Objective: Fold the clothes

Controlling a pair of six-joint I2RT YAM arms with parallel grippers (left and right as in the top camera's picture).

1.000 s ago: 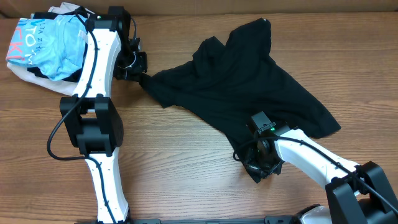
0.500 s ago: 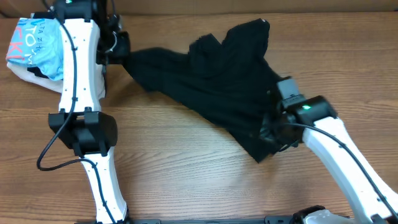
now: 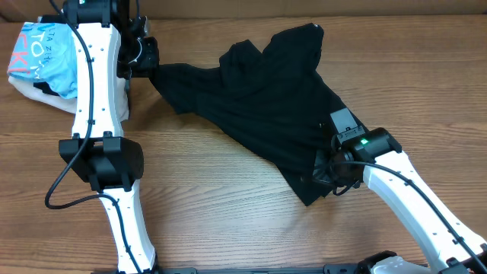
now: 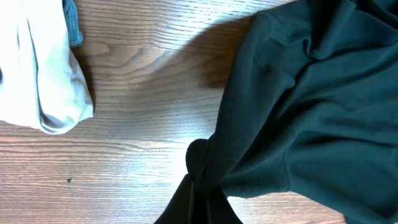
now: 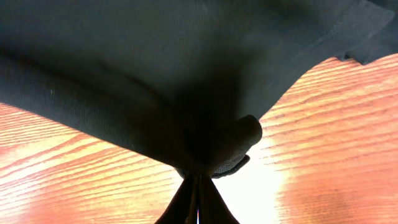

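Over the table point(image 3: 228, 221), left gripper point(image 3: 150, 65) and right gripper point(image 3: 321, 172), both clamped on the shirt point(image 3: 266, 99), have yet to stretch it out for folding.

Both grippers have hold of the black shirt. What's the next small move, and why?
Probably draw the left gripper and right gripper slightly further apart, low over the table. Each is shut on an edge of the black shirt, which lies rumpled between them. Gentle tension should flatten it.

L fingers point(image 4: 181, 210) clamped, R fingers point(image 5: 185, 209) clamped
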